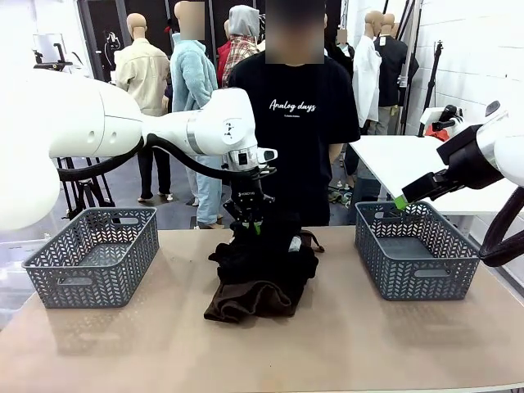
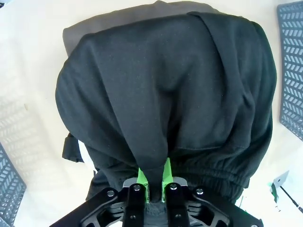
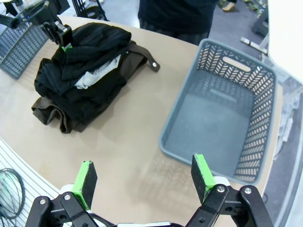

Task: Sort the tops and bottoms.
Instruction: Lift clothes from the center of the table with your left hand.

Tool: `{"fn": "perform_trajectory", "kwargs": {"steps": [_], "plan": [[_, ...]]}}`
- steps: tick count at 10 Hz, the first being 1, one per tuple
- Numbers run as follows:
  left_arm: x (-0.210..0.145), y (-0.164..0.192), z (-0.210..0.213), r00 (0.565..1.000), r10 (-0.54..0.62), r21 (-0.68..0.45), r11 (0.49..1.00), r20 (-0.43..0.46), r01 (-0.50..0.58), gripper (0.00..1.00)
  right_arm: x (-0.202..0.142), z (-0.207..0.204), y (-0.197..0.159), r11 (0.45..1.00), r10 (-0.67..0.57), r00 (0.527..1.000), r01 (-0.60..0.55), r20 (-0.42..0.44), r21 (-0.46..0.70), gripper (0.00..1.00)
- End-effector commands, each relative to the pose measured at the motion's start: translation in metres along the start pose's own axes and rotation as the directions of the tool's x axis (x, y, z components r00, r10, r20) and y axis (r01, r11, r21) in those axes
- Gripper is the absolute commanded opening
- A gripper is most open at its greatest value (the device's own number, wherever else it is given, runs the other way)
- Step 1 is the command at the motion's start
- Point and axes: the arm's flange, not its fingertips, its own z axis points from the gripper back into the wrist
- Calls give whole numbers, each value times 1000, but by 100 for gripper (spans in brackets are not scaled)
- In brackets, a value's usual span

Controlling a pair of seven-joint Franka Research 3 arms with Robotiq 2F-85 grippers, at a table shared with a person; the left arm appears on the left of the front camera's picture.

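Left wrist view has the close-up: left gripper [image 2: 154,174] pads pinched tight on a fold of the top black garment [image 2: 165,94]. Right wrist view catches a pale grey-blue garment [image 3: 97,75] tucked in the pile [image 3: 71,101], brown garment [image 3: 52,114] underneath. Right gripper [image 3: 143,166] fingers spread wide, gripping nothing. Pile sits on the table [image 1: 368,344] between left basket [image 1: 90,262] and right basket [image 1: 417,274], in neither.

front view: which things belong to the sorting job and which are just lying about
Job: black garment in left gripper, brown garment, pale grey-blue garment.
Not to be sorted: left basket, right basket, person's lettered T-shirt.
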Motion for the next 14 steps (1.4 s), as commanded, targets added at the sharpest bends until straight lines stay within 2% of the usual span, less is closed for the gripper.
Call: {"fn": "perform_trajectory", "kwargs": {"steps": [1,2,3,5,6,8,9,12,14], "plan": [[-6,2,0,1000,21,22,1000,-11,-21,0,0,-2,-1,1000,-7,1000,7,3,8,100],[-3,5,1,991,105,42,993,86,-109,0,0,-2,-1,1000,-7,1000,7,3,8,100],[0,0,0,1000,2,1,1000,1,-2,0,0,-2,-1,1000,-7,1000,7,3,8,100],[3,1,3,999,33,3,999,26,-33,0,0,-2,-1,1000,-7,1000,7,3,8,100],[-13,7,27,997,16,21,1000,75,-17,0,0,-2,-1,1000,-7,1000,7,3,8,100],[-51,25,85,984,55,79,994,167,-69,0,0,-2,-1,1000,-7,1000,7,3,8,100],[-67,34,105,991,89,91,991,97,-98,0,0,-2,-1,1000,-7,1000,7,3,8,100],[-101,43,154,970,128,106,983,206,-152,0,0,-2,-1,1000,-7,1000,7,3,8,100],[-113,40,174,927,115,76,986,357,-152,0,0,-2,-1,1000,-7,1000,7,3,8,100]]}}
